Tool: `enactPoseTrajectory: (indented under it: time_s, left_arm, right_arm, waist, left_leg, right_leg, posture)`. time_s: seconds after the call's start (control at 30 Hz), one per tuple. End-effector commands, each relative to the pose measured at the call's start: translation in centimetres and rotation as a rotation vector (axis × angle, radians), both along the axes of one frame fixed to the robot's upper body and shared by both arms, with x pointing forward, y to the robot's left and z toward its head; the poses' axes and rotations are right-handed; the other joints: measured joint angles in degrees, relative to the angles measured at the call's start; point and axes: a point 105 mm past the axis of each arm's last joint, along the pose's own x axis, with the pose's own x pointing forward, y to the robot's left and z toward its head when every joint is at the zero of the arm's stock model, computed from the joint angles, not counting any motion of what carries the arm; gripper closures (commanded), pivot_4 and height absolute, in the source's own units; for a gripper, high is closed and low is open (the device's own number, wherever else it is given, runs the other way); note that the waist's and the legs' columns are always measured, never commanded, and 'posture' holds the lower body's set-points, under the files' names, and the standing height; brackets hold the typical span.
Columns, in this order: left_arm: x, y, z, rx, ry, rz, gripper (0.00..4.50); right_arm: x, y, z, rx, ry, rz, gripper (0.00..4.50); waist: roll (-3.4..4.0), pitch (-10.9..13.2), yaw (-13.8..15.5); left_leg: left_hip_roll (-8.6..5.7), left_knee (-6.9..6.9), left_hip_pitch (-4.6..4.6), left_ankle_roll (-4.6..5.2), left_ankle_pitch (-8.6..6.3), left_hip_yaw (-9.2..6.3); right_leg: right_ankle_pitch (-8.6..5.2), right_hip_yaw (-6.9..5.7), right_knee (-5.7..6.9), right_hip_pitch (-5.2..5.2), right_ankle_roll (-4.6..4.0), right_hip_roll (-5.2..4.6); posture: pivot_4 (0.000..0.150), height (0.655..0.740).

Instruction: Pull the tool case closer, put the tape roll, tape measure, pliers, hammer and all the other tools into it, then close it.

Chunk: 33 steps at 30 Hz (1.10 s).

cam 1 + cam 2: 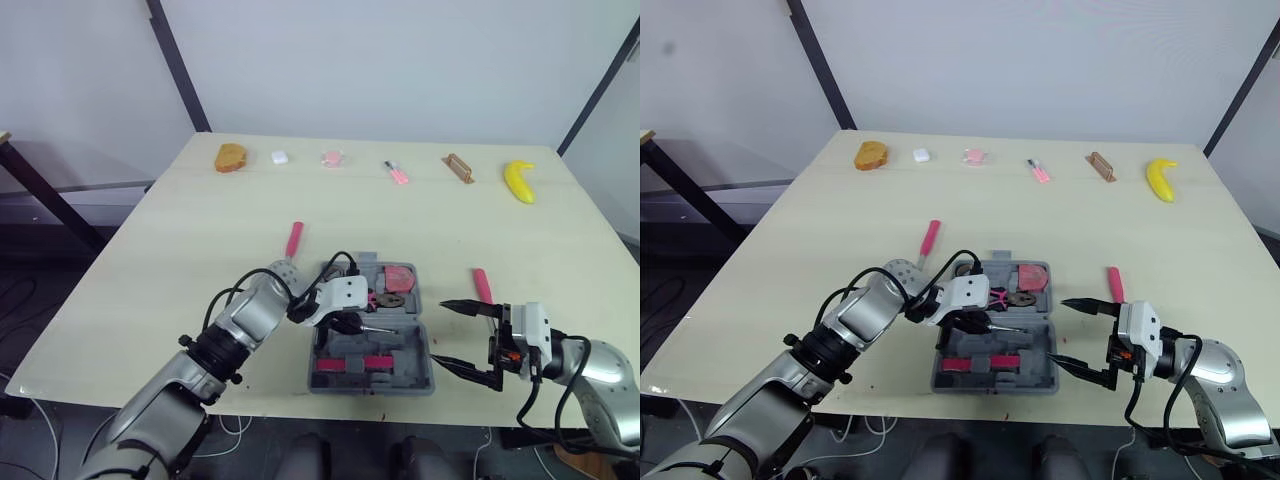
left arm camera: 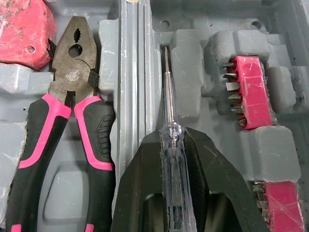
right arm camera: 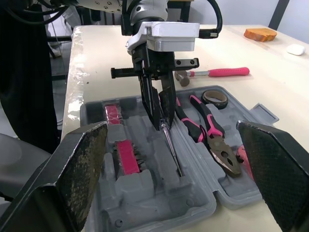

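Left gripper [image 1: 352, 323] pinches a clear-handled screwdriver [image 2: 173, 150] over the open tool case [image 1: 423, 362]; right gripper [image 1: 438, 333] hangs wide open nearby. The screwdriver is best seated flat in its groove before release.

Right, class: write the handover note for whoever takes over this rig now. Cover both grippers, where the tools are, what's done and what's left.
Left gripper: shut on the clear-handled screwdriver, shaft low over the tray of the open tool case.
Right gripper: open, empty, just right of the case.
In the case: pliers, tape roll, pink bit strip.
On the table: hammer beyond the case, pink-handled tool to its right.
Done: case sits near the robot's edge, partly filled.
Left: release the screwdriver, load the two loose tools, close the case.
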Motion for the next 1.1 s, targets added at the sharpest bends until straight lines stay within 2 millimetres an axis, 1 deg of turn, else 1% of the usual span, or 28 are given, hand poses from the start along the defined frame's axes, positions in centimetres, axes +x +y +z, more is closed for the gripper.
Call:
enactPoseTrajectory:
  time_s: [0.03,0.07,0.23,0.43,0.6,0.73,0.9,0.93,1.03,1.1]
  left_arm:
    - [0.7,0.4,0.1,0.026,-0.052,0.018,3.24]
    - [0.8,0.4,0.0,0.029,-0.063,0.016,2.89]
    - [0.9,0.1,0.1,0.019,-0.071,0.019,2.89]
    - [1.0,0.4,0.2,0.037,-0.1,0.003,2.89]
    - [1.1,0.5,1.9,0.0,-0.138,-0.023,2.89]
    - [0.7,0.9,4.0,-0.077,-0.126,-0.031,2.89]
    - [0.6,1.8,4.9,-0.173,-0.09,0.011,2.89]
    - [0.6,1.9,5.1,-0.209,-0.086,0.018,2.89]
    - [0.6,1.5,5.7,-0.398,-0.054,0.059,2.89]
    - [0.4,1.5,5.3,-0.47,-0.085,0.029,3.42]
  right_arm:
    - [-0.2,0.2,0.6,0.005,-0.036,0.014,0.0]
    - [-0.2,0.2,0.6,0.005,-0.036,0.013,0.0]
    - [-0.3,0.2,0.5,0.005,-0.033,0.012,0.0]
    - [-0.4,0.3,0.4,0.003,-0.03,0.011,0.0]
    - [-0.5,0.3,0.4,0.007,-0.031,0.01,0.0]
    - [-0.5,0.3,0.5,0.014,-0.027,0.006,0.0]
    - [-0.4,0.4,0.4,0.023,-0.025,0.004,0.0]
    - [-0.3,0.4,0.4,0.025,-0.025,0.004,0.0]
    - [-0.2,0.5,0.4,0.03,-0.023,0.006,0.0]
    - [-0.2,0.7,0.3,0.031,-0.024,0.01,0.0]
  waist:
    - [0.0,0.0,0.01]
    - [0.0,0.0,0.04]
    - [0.01,0.0,0.0]
    - [0.01,0.0,-0.02]
    - [0.01,0.0,-0.13]
    - [0.01,0.0,-0.18]
    - [0.01,0.0,-0.08]
    - [0.01,0.0,-0.09]
    - [0.02,0.0,-0.1]
    - [0.02,0.0,-0.1]
  left_leg:
    - [0.0,0.0,0.0,0.0,0.0,0.0]
    - [0.0,0.0,0.0,0.0,0.0,0.0]
    - [0.0,0.06,0.0,0.0,0.0,0.0]
    - [0.0,0.08,0.0,0.0,0.0,-0.01]
    - [0.01,0.07,0.0,0.0,0.0,-0.02]
    - [0.03,0.07,-0.01,0.0,0.0,-0.02]
    - [0.04,0.08,-0.03,0.0,0.0,0.0]
    - [0.04,0.08,-0.03,0.0,0.0,-0.01]
    - [0.04,0.08,-0.03,0.0,0.0,-0.01]
    - [0.04,0.11,-0.03,0.0,0.0,-0.02]
  right_leg:
    - [0.0,0.0,0.0,0.0,0.0,0.0]
    - [0.0,0.0,0.0,0.0,0.0,0.0]
    - [0.0,0.0,0.02,0.01,0.01,0.0]
    - [0.0,0.0,0.02,0.01,0.01,0.0]
    - [0.0,0.0,0.03,0.01,0.01,0.02]
    - [0.0,0.0,0.03,0.0,0.0,0.04]
    - [0.0,0.0,0.0,0.0,0.0,0.03]
    - [0.0,0.0,0.0,0.0,0.0,0.03]
    - [0.0,0.0,0.02,0.0,0.0,0.03]
    - [0.0,-0.01,0.02,0.0,0.0,0.01]
  posture:
    - [0.15,0.74]
    - [0.15,0.74]
    - [0.15,0.74]
    - [0.15,0.74]
    - [0.15,0.74]
    - [0.15,0.74]
    - [0.15,0.74]
    - [0.15,0.74]
    - [0.15,0.74]
    - [0.15,0.74]
